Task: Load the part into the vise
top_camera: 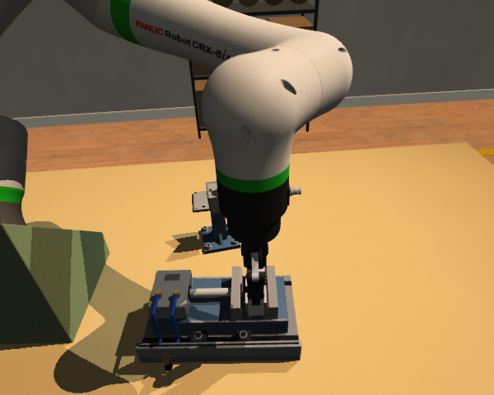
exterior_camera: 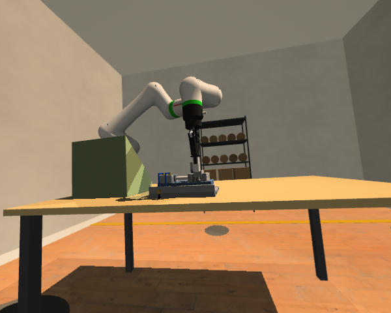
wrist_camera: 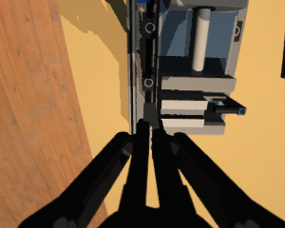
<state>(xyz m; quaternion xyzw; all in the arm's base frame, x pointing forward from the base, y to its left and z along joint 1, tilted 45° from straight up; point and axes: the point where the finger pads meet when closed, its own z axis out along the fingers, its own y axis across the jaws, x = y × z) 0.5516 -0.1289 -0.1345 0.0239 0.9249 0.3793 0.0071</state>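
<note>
The vise (top_camera: 221, 314) stands on the table with its jaws open. The grey part lies between the moving jaw (top_camera: 236, 293), which is on the cylinder rod (top_camera: 207, 291), and the fixed jaw (top_camera: 272, 290). In the wrist view the part (wrist_camera: 182, 105) lies along the fixed jaw (wrist_camera: 192, 125), with its far end at the dark work stop (wrist_camera: 228, 110). I cannot tell whether it touches them. My gripper (top_camera: 254, 278) is shut and empty. It points down between the jaws, with its fingertips (wrist_camera: 148, 125) at the part's end away from the stop.
The blue V-block stand (top_camera: 216, 235) and a grey plate (top_camera: 202, 199) stand just behind the vise, partly hidden by my wrist. The green robot pedestal (top_camera: 34, 281) is at the left. A shelf rack (exterior_camera: 226, 148) stands beyond the table.
</note>
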